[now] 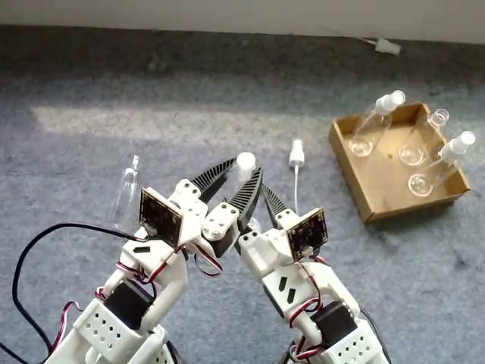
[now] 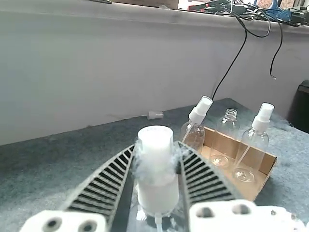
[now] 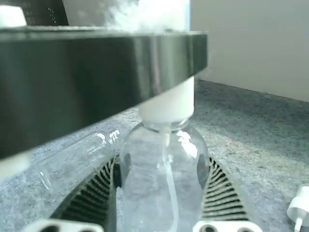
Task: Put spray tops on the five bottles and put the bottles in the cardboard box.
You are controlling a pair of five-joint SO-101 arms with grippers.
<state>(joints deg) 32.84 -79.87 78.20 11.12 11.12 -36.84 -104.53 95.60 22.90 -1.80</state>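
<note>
High view: the cardboard box (image 1: 409, 206) sits at the right with three clear bottles standing upright inside. Two of them (image 1: 373, 127) (image 1: 443, 163) wear white spray tops, and the third bottle (image 1: 426, 135) has a bare neck.

At centre, the right gripper (image 3: 163, 164) has its fingers closed against the sides of a fourth bottle (image 3: 164, 188), which stands upright. The left gripper (image 2: 157, 147) pinches a white spray top (image 2: 154, 169) that sits on this bottle's neck, its tube hanging down inside.

An uncapped bottle (image 1: 126, 193) lies on its side on the grey carpet (image 1: 76, 152), left of the arms. A loose spray top (image 1: 296, 155) with its long tube lies between the grippers and the box. Another small spray top (image 1: 387, 47) rests far off by the wall.
</note>
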